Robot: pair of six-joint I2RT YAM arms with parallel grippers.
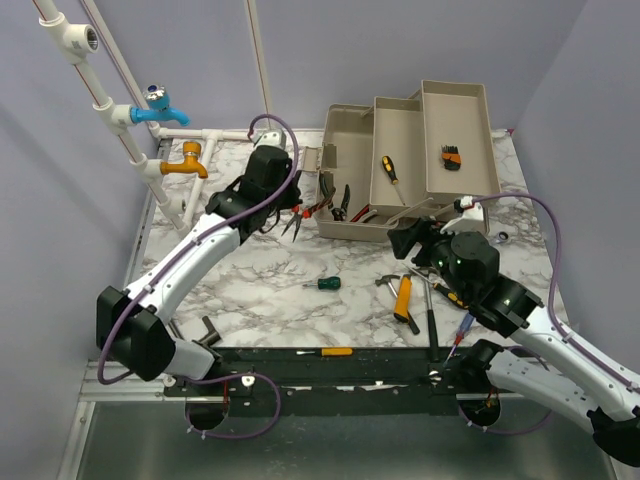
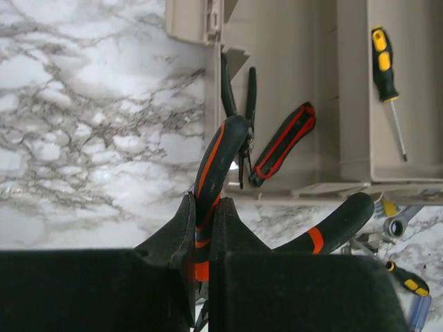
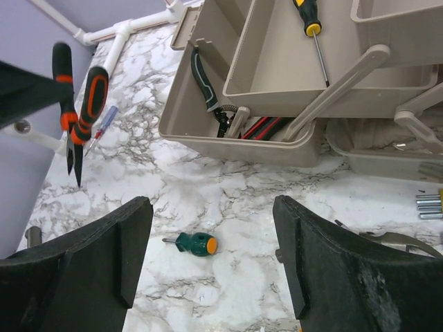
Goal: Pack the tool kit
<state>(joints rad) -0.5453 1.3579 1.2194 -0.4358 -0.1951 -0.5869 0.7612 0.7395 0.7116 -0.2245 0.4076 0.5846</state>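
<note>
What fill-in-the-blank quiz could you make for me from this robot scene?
1. The hand gripping the orange-and-black pliers belongs to the robot's ____ arm.
2. The right hand holds nothing, and its two fingers stand ____.
3. On the marble table below the right hand lies a stubby screwdriver whose handle is mostly ____.

Missing words: left; open; green.

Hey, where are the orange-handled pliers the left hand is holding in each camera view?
Top external: pliers left of centre, dangling just left of the toolbox.
Left wrist: pliers lower centre, clamped in the left hand.
Right wrist: pliers upper left, tips down.
Shared landmark: the toolbox's left end.
</note>
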